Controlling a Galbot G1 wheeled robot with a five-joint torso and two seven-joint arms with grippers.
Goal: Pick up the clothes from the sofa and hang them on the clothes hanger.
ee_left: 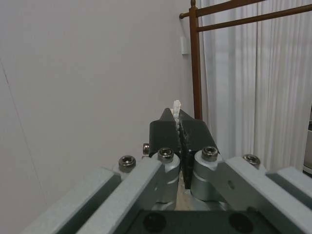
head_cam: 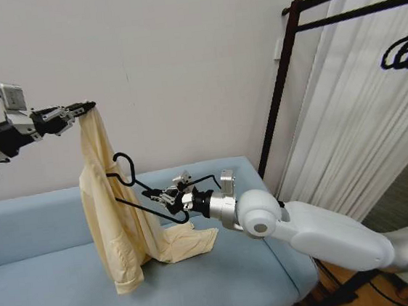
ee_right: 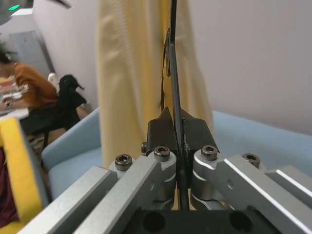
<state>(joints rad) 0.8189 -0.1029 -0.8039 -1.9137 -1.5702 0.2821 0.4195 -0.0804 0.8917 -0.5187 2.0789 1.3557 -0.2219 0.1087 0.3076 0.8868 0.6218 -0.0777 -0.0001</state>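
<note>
A pale yellow shirt (head_cam: 116,221) hangs over the blue sofa (head_cam: 50,286), its lower end draped on the seat. My left gripper (head_cam: 82,108) is shut on the shirt's top edge, held high at the left; a scrap of the fabric (ee_left: 176,105) sticks out between its fingers. My right gripper (head_cam: 157,195) is shut on a black wire hanger (head_cam: 130,177), whose hook and arm lie against the shirt's middle. In the right wrist view the hanger's wire (ee_right: 174,73) runs up from my right gripper (ee_right: 177,122) in front of the yellow cloth (ee_right: 126,83).
A dark wooden clothes rack (head_cam: 282,64) stands at the right beside white curtains (head_cam: 362,129), with black hangers (head_cam: 405,51) on its rail. The white wall is behind the sofa. A seated person and a yellow chair (ee_right: 14,175) are off to one side.
</note>
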